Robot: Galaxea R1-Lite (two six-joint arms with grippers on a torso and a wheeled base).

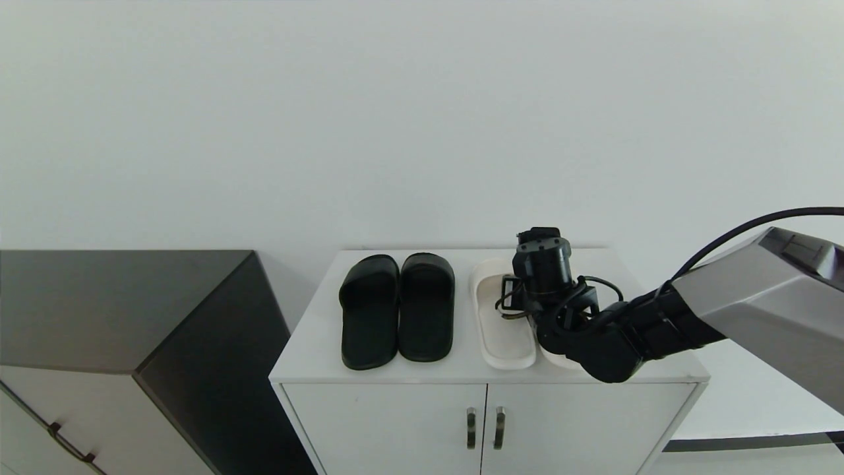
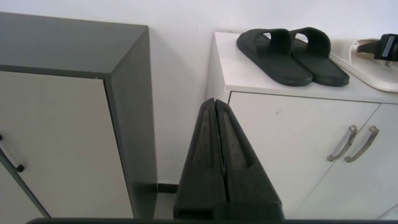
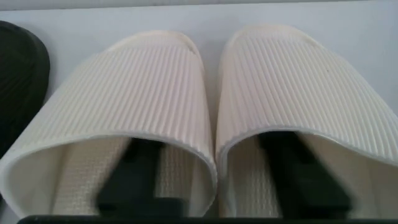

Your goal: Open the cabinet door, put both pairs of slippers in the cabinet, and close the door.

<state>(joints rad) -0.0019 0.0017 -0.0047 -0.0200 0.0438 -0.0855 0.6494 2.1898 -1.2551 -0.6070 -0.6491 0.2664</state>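
Inside the white slippers (image 3: pixel 155 87) on the worktop (image 1: pixel 310 356) holds right tool (image 3: pixel 217 177) spread, one finger (image 3: pixel 134 177) per shoe, likely to pinch both; left tool (image 2: pixel 219 143) pressed together.

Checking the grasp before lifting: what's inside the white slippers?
Inside the white slippers, the right gripper has one finger under each ribbed strap. The straps cover the toe ends and how far the fingers reach.

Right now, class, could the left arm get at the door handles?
Probably yes. The left gripper hangs shut, low and to the left of the cabinet front, and nothing stands between it and the handles.
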